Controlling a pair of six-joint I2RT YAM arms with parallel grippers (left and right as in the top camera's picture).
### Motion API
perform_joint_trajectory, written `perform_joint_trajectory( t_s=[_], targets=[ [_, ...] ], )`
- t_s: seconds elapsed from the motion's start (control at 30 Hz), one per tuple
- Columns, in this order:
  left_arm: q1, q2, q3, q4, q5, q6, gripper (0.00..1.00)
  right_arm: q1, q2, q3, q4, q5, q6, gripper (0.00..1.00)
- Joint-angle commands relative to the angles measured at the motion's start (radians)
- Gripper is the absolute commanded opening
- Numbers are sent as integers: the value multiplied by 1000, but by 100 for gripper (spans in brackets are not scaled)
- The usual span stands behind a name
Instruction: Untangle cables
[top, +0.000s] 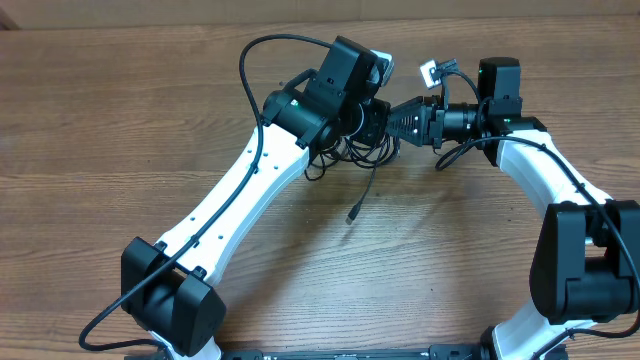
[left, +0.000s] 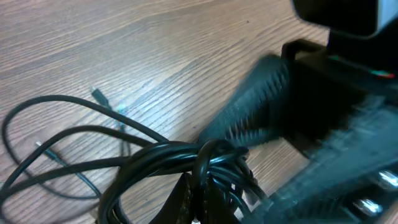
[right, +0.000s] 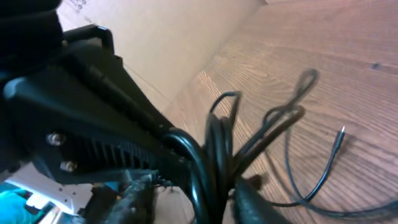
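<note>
The cables (top: 352, 150) are a bundle of thin black cords under the two grippers at the table's far middle. One cord hangs toward me and ends in a small plug (top: 353, 213). My left gripper (top: 368, 122) is shut on a strand of the bundle (left: 186, 163), its fingers (left: 198, 200) at the bottom of the left wrist view. My right gripper (top: 398, 122) meets it from the right. Its fingers (right: 196, 200) are open at the bundle (right: 214, 149). Loose loops and a plug tip (right: 341, 132) trail onto the wood.
The wooden table (top: 120, 130) carries both arms. A white connector tag (top: 430, 71) sits by the right arm's wrist. The left arm's own thick black cable (top: 250, 70) arches at the back. A cardboard wall (right: 168, 37) stands behind the table.
</note>
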Motion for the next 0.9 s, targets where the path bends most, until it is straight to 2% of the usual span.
perform_joint_trajectory(
  t_s=[0.0, 0.1, 0.33, 0.57, 0.67, 0.87],
  targets=[
    [4, -2, -5, -26, 12, 72, 4, 8, -11, 27, 7, 42, -6, 56],
    [14, -15, -5, -72, 6, 117, 4, 5, -11, 27, 7, 90, -6, 62],
    [50, -45, -5, -182, 40, 237, 4, -69, -11, 27, 10, 101, -6, 63],
    [49, -101, -5, -267, 227, 565, 4, -148, -11, 27, 2, -4, -6, 58],
    [49, -124, -5, -294, 255, 672, 4, -150, -11, 27, -5, -43, -6, 56],
    [50, -166, -5, -297, 248, 676, 4, -108, -23, 27, -37, -45, -6, 54]
  ],
)
